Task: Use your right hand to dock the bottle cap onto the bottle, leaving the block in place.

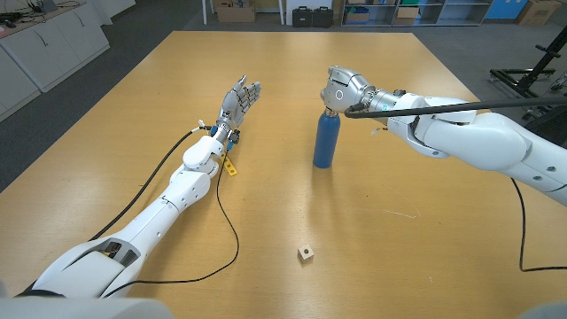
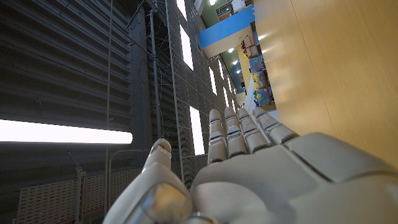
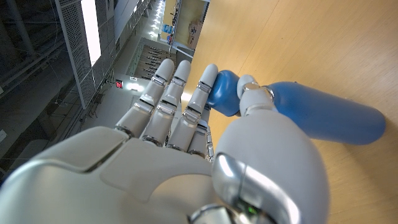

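A blue bottle point(image 1: 325, 140) stands upright in the middle of the wooden table point(image 1: 399, 257). My right hand point(image 1: 344, 89) sits over its top. In the right wrist view this hand point(image 3: 186, 130) pinches the blue bottle cap point(image 3: 224, 92) between thumb and a finger, right at the neck of the bottle point(image 3: 323, 115); whether the cap is seated I cannot tell. A small wooden block point(image 1: 306, 254) lies near the front edge, well clear of both hands. My left hand point(image 1: 239, 99) stays on the table's left side, fingers straight, holding nothing; its palm point(image 2: 261, 174) faces the left wrist camera.
A small yellow piece point(image 1: 230, 167) lies beside my left wrist, and a black cable point(image 1: 232, 232) loops across the table near the left forearm. Cabinets and boxes point(image 1: 235, 12) stand beyond the table's far edge.
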Motion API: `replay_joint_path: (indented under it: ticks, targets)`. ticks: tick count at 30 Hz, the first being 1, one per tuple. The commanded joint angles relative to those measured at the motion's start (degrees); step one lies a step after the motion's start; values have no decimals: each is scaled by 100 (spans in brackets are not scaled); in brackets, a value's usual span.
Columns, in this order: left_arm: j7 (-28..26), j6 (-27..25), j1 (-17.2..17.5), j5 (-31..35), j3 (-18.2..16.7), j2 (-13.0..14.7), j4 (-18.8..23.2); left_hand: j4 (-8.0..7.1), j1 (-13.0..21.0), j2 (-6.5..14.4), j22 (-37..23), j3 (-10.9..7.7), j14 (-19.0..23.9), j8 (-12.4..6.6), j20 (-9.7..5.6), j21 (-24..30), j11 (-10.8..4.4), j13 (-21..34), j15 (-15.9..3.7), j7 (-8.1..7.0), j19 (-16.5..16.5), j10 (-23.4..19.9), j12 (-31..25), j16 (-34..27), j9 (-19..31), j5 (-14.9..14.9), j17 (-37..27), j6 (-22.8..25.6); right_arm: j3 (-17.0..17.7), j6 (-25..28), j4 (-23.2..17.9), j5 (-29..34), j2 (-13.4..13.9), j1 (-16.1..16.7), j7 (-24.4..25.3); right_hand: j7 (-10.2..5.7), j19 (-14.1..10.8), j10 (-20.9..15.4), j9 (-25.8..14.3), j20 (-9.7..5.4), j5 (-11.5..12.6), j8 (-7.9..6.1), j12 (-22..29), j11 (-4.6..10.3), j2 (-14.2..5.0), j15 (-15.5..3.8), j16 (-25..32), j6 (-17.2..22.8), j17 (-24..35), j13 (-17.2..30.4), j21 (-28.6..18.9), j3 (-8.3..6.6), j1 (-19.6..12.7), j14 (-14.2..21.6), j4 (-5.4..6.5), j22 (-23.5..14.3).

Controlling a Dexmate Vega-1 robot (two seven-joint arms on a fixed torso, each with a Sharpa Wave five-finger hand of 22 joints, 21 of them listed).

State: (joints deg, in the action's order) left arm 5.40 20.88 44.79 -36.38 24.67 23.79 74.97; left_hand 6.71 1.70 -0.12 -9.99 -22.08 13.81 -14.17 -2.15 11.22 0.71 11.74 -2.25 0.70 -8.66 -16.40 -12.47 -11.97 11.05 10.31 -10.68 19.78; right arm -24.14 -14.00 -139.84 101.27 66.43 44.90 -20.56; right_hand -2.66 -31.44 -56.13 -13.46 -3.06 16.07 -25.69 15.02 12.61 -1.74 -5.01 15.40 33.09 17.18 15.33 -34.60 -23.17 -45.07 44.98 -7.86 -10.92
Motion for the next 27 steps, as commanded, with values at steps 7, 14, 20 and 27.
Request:
replay_joint_path:
  ticks: [7, 14, 20, 27]
  targets:
    - [9, 30, 49, -30, -24, 9, -7, 11, 3, 19, -19, -49, 36, 4, -145, 0, -4, 17, -118, -8, -30, -54, 12, 29, 27, -6, -17, 58, -91, -86, 77, -42, -77, -90, -59, -1006, 62, -38, -10, -746, 17, -647, -38, -6, -611, -735, -43, 1437, 25, 44, -32, -22, -678, 70, 31, -11]
    - [59, 39, 7, -35, -13, -3, -49, 12, 3, 20, -19, -49, 37, 7, -146, -1, -4, 17, -117, -7, -29, -56, 13, 29, 27, -6, -18, 60, -42, -41, 44, -53, 3, -3, -70, -1006, 67, -34, -8, -749, 17, -656, -52, -5, -598, -736, -60, 1429, 27, 49, -35, -24, -678, 62, 25, -10]
    - [79, 33, -22, -38, -5, -16, -88, 13, 2, 20, -19, -49, 40, 12, -143, 0, -3, 17, -118, -10, -31, -55, 16, 29, 28, -6, -18, 54, -101, -68, 62, 25, -38, -37, -51, -1009, 106, -44, -6, -737, 16, -682, -66, -4, -581, -726, -80, 1429, 38, 71, -30, -23, -665, 64, 24, -9]
    - [83, 27, -20, -44, -8, -15, -105, 14, 2, 21, -19, -50, 38, 14, -141, -1, 2, 18, -120, -11, -30, -59, 16, 32, 28, -6, -18, 59, -145, -45, 86, 128, -70, -69, -3, -1011, 152, 108, 3, -679, -7, -683, -172, -5, -376, -705, -141, 1289, 66, 92, -16, 83, -479, 12, 53, -2]
